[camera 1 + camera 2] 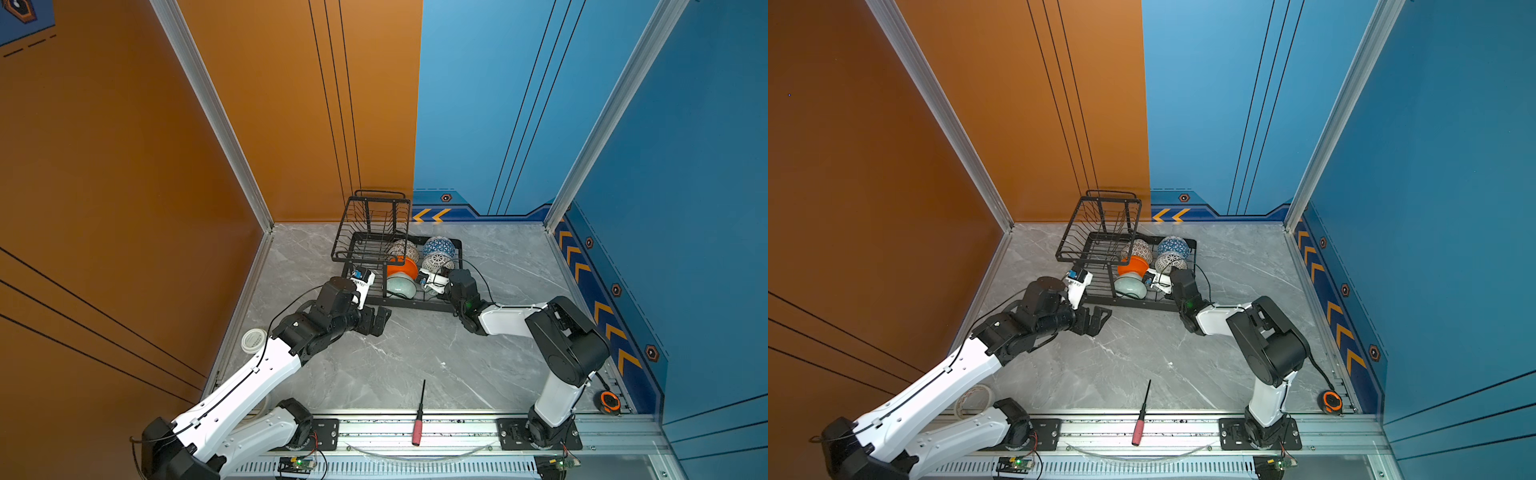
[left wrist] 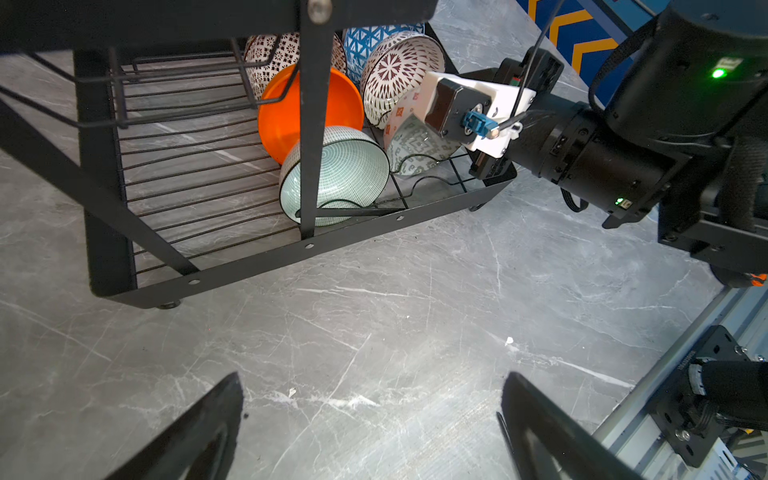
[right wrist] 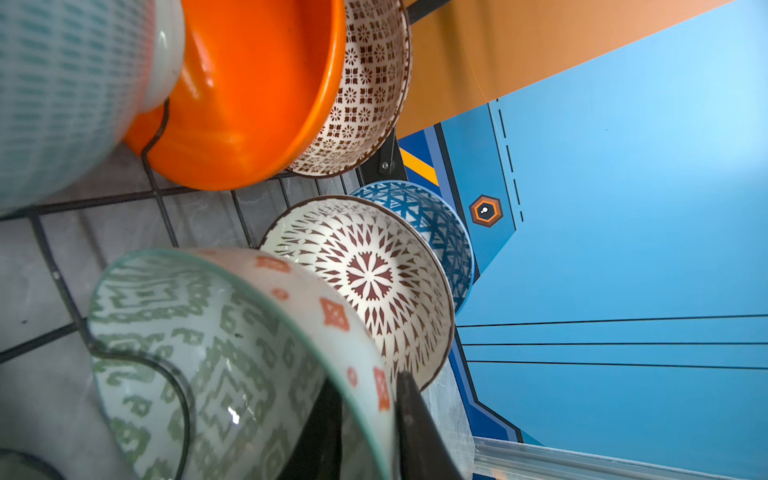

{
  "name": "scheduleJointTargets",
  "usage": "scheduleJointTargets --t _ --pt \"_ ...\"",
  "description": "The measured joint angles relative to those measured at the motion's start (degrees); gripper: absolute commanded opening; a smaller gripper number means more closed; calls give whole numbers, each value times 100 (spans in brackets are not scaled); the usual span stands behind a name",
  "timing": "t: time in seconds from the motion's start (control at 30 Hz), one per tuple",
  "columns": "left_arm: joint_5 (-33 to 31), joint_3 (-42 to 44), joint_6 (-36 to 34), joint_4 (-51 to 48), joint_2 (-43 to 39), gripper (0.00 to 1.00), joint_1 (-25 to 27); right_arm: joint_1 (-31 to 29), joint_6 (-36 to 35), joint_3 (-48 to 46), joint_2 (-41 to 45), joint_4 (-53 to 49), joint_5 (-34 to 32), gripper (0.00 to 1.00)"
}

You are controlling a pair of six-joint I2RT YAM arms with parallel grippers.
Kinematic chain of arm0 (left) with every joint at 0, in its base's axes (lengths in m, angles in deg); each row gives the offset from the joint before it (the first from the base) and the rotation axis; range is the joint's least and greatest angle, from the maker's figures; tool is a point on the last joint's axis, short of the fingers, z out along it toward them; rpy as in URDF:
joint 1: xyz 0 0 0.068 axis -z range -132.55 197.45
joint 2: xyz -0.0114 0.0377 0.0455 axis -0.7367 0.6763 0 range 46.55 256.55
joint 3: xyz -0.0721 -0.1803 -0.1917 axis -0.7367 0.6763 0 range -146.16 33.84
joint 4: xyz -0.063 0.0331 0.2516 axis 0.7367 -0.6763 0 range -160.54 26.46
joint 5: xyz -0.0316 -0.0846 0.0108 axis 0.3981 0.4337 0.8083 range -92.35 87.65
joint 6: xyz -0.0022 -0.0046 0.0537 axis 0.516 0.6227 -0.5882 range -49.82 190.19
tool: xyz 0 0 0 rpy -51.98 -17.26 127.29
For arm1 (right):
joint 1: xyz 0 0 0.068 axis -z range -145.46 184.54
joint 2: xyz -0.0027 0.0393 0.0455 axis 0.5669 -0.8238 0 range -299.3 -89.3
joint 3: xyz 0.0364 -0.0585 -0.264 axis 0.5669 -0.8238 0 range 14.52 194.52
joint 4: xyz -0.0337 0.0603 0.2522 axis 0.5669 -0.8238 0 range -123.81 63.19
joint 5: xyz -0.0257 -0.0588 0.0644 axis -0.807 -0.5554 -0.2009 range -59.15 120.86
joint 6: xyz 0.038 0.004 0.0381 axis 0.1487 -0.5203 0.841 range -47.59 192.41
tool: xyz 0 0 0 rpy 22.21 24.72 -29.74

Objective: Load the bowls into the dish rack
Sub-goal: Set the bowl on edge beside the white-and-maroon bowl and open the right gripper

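Your right pincer (image 3: 365,380) straddles the rim of the grey-green geometric bowl (image 3: 216,353), on edge in the dish rack (image 2: 291,253) — pinching or slack, I cannot tell; your left pincer (image 2: 374,376) gapes wide, empty. Likely the last placement — next, clear the rim without tipping it.

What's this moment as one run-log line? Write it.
left gripper: open, empty, above table | right gripper: astride grey-green bowl rim, grip unclear | dish rack: six bowls in lower tray
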Motion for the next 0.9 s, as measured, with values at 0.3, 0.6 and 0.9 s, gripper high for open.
scheduleJointTargets --t 0.3,0.6,0.9 --pt "28 0 0 0 -37 98 -15 0 55 0 85 -164 59 36" --pt "59 0 0 0 -44 98 -22 0 238 2 481 -450 98 59" --pt "61 20 0 -7 -223 98 -24 13 444 2 918 -964 223 91"
